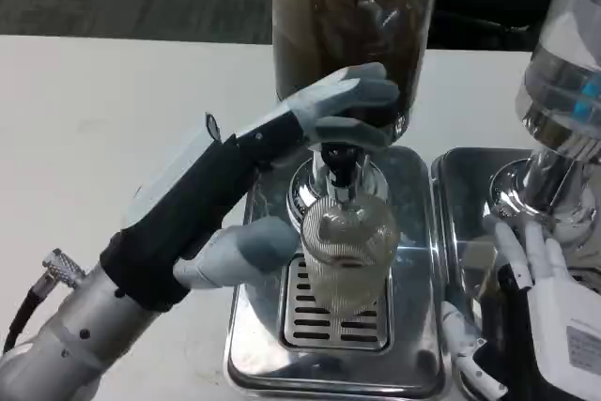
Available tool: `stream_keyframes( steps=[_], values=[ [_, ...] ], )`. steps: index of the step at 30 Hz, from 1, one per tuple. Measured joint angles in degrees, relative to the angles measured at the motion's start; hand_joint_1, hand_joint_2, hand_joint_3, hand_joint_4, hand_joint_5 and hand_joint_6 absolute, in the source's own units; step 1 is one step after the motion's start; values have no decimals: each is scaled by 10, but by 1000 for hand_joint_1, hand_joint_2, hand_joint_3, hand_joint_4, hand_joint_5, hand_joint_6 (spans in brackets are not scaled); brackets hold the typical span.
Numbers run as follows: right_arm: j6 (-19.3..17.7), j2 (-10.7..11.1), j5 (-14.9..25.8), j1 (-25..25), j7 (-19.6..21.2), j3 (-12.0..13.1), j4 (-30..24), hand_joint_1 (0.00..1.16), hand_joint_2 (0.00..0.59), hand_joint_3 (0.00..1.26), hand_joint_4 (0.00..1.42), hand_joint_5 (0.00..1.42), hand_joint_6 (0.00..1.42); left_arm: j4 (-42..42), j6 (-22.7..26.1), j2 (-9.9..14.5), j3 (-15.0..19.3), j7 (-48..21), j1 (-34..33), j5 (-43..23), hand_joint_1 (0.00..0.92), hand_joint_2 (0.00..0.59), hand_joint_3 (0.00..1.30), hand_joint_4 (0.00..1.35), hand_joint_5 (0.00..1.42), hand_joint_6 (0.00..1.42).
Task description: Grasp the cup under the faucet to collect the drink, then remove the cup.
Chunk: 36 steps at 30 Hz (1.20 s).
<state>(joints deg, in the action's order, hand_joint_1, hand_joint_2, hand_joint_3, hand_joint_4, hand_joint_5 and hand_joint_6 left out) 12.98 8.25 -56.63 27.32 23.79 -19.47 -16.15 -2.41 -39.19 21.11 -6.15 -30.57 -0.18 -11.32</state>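
Currently I am seeing my left hand (pixel 282 185) reaching in from the lower left corner, its forearm slanting up toward the dispenser (pixel 355 35) standing at the far edge of the worktop (pixel 103 129). Its upper fingers (pixel 347 100) are stretching across the tap (pixel 340 161) just below the dark drink tank, while the thumb (pixel 246 249) is hanging free to the left of the cup (pixel 349 255). So the hand is spreading wide at the tap, not touching the cup. The ribbed clear cup is standing upright on the slotted grate of the steel drip tray (pixel 254 354), directly under the tap. My right hand (pixel 545 307) is resting low at the right edge, fingers pointing up and slightly apart, beside the base of a second dispenser (pixel 563 72), holding nothing.
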Motion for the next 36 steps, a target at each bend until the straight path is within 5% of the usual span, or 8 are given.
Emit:
stream_keyframes(
  steps=[21,25,28,32,36],
  values=[
    [-11,3,21,-3,0,1,2,269,437,63,0,26,182,-18,-72,7,8,63,23,124,0,98,325,180,392,372],
    [-44,12,69,-5,-10,8,2,303,374,0,0,16,205,-18,-75,10,8,71,23,131,0,98,327,180,392,373],
    [-94,18,153,-17,-43,26,2,334,310,0,0,0,87,-18,-75,10,8,74,24,131,0,98,330,181,393,375],
    [-142,27,252,-46,-100,48,29,382,281,0,0,0,2,-17,-75,10,6,78,24,130,0,101,281,181,379,363],
    [-168,35,301,-65,-135,58,61,455,257,0,0,0,0,-16,-75,10,4,81,24,131,0,104,278,181,377,364]
  ],
)
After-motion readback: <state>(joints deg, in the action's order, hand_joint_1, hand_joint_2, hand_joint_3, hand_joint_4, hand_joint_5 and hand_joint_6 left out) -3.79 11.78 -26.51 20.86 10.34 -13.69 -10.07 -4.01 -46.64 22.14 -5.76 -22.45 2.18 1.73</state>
